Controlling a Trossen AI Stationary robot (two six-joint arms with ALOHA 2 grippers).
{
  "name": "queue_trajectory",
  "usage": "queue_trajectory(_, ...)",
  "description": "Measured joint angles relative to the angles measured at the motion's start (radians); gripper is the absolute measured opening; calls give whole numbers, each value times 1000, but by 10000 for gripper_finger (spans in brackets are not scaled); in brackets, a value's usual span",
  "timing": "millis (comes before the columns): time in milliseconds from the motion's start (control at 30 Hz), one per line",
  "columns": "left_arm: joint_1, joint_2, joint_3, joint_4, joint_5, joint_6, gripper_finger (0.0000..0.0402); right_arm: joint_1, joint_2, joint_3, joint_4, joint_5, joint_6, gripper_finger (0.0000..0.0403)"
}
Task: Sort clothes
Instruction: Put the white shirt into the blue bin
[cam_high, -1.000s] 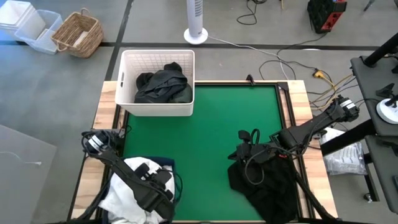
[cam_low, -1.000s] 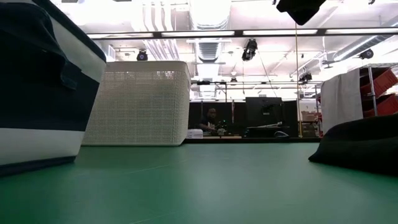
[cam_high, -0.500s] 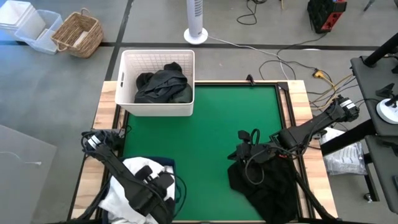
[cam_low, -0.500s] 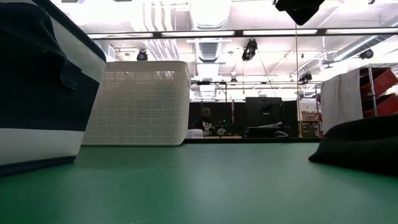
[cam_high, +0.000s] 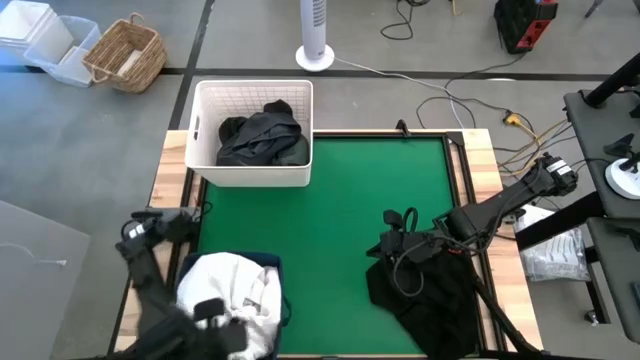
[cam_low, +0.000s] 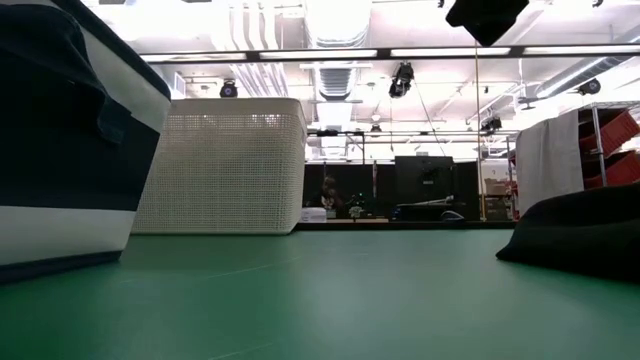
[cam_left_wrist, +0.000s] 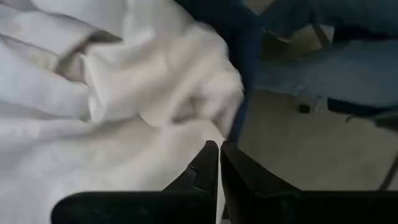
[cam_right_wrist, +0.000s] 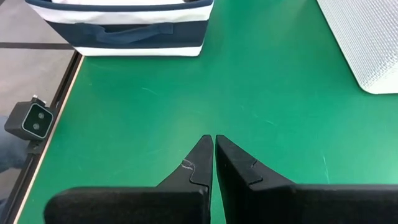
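Clothes in black (cam_high: 430, 295) are lying at the near right, under our right arm, its fingers together and empty. We are keeping our left gripper (cam_left_wrist: 219, 149), pressed together, over the white garments (cam_high: 232, 290) in the navy bin (cam_right_wrist: 124, 28).

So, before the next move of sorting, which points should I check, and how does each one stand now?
1. Left gripper empty: ok, fingers shut on nothing, beside the white garments.
2. White garments inside the navy bin: ok.
3. Right gripper free: ok, shut, holding nothing, above the green mat.
4. Black pile ready for a pick: ok, it lies on the mat below the right arm.
5. Dark garments inside the white basket: ok.
6. Left arm clear of the bin: cannot tell, it is blurred in the high view.
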Motion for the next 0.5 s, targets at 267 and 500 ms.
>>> queue_trajectory(267,-199,19,-52,1,-46,-206,0,0,0,-19,34,0,0,11)
queue_trajectory(500,-240,21,-168,117,-66,-275,0,0,0,-19,71,0,-3,11)
